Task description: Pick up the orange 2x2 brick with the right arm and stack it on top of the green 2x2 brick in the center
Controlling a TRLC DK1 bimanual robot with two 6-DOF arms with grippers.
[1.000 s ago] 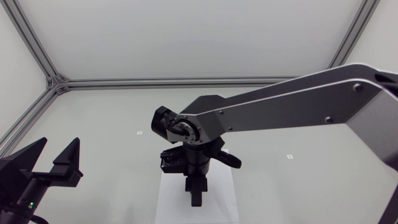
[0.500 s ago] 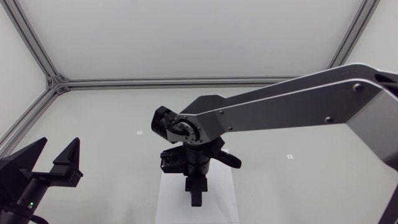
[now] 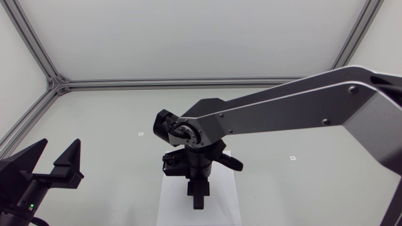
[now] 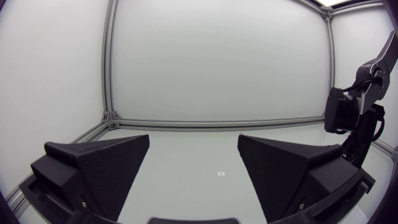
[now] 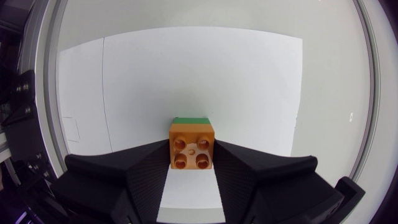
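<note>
Clamping orange brick (image 5: 192,146) both sides: right jaws, green brick (image 5: 191,120) beneath. Left jaws wide, empty.

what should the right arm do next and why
Probably open the fingers and lift away: the right gripper is shut on the orange brick, which sits over the green brick, only a green edge showing ahead of it.

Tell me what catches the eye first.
The orange brick stands out, clamped between the right gripper's fingers above a white sheet, a strip of green brick showing at its far edge. In the head view the grey right arm spans to the table's centre, while the left gripper sits open at the left.
</note>
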